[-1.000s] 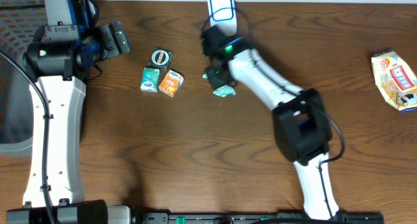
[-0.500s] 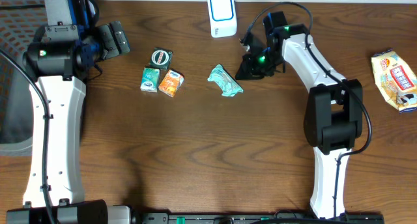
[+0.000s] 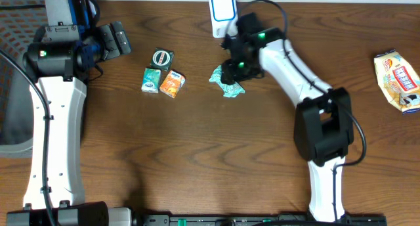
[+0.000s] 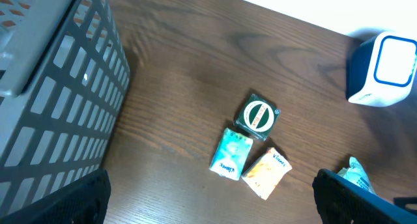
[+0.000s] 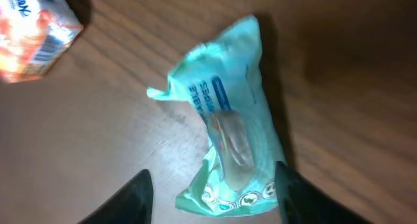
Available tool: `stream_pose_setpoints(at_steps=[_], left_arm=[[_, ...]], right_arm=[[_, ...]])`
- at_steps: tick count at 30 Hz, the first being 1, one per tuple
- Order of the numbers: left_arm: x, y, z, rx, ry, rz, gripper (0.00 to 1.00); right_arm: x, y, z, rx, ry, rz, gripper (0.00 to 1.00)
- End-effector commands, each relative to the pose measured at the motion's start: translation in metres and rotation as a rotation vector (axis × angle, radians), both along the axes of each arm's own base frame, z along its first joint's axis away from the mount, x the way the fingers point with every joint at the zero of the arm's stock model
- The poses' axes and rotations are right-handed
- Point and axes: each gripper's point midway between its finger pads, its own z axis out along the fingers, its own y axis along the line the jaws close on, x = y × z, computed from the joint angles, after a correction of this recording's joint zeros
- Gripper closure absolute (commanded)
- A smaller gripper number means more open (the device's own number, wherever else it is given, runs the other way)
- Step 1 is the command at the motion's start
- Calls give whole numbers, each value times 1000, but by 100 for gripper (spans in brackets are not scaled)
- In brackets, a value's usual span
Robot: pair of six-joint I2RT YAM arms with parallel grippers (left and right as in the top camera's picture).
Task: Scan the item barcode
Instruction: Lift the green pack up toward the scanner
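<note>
Currently, the crumpled mint-green wipes packet [image 3: 227, 84] lies on the brown wood-grain table [image 3: 197, 154] near its far edge, by the white scanner [image 3: 223, 14]. Right gripper [image 5: 215, 193] fingers straddle it, released; left gripper [image 3: 117, 39] is spread, empty.

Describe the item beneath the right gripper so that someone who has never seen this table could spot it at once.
Start at the white-and-blue scanner at the table's far edge. Just in front of it, under the right gripper, lies a mint-green packet. Unlike the three small boxy packs clustered to its left, it is soft, crumpled and lies alone.
</note>
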Motion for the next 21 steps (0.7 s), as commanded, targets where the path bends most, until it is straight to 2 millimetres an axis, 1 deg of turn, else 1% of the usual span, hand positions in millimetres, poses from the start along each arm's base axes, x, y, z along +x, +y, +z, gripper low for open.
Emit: stream_pose_setpoints(at_steps=[1,3,4,6,7,8,9,11,15,17,21], left_arm=[[0,2,-4,3,12,14,2],[0,2,-4,3,12,14,2],[0,2,-4,3,12,14,2],[0,2,-4,3,12,14,2],[0,2,-4,3,12,14,2],[0,2,-4,3,12,14,2],[0,2,-4,3,12,14,2],[0,2,-4,3,12,14,2],[0,2,-4,3,12,14,2],[0,2,-4,3,12,14,2],[0,2,-4,3,12,14,2]], right_arm=[[12,-8,22,-296,-228,-25,43],[10,-6,22,-367,-268,-16,43],[9,-3,20,-376,-274,-13,50],[10,6,19,-352,-283,-40,75],[10,9,19,-337,-283,-56,81],[14,9,18,-318,-283,-98,92],[15,7,19,-313,-281,-108,95],[18,4,18,-298,-269,-117,99],[23,-8,12,-254,-224,-141,99],[23,-9,7,-218,-189,-141,99],[14,-2,-7,-129,-94,-121,99]])
